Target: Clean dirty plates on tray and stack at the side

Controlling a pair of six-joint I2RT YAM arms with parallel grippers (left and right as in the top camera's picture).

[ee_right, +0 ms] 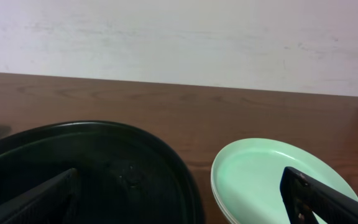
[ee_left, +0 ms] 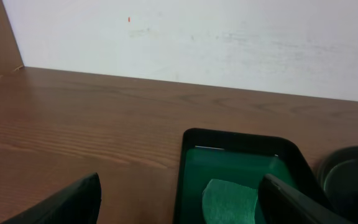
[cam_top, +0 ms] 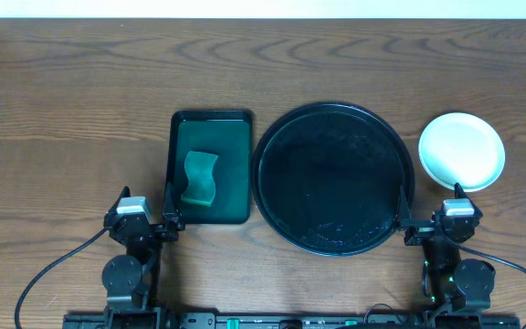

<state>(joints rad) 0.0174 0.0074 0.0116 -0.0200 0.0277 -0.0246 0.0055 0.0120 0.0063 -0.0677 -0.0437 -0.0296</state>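
The round black tray [cam_top: 331,178] lies in the middle of the table with nothing on it. To its right the pale plates [cam_top: 461,151] sit stacked on the wood. In the right wrist view the stack [ee_right: 272,174] is pale mint, beside the black tray [ee_right: 104,168], and its top plate looks clean. My right gripper [cam_top: 430,203] is open at the tray's near right edge, holding nothing, its fingers either side of tray rim and plates [ee_right: 179,205]. My left gripper [cam_top: 144,203] is open and empty near the front left [ee_left: 179,208].
A small rectangular dark green tray [cam_top: 236,137] lies left of the black tray and holds a green sponge [cam_top: 200,178]. The left wrist view shows that sponge [ee_left: 229,199] just ahead of the gripper. A white wall runs along the table's far edge.
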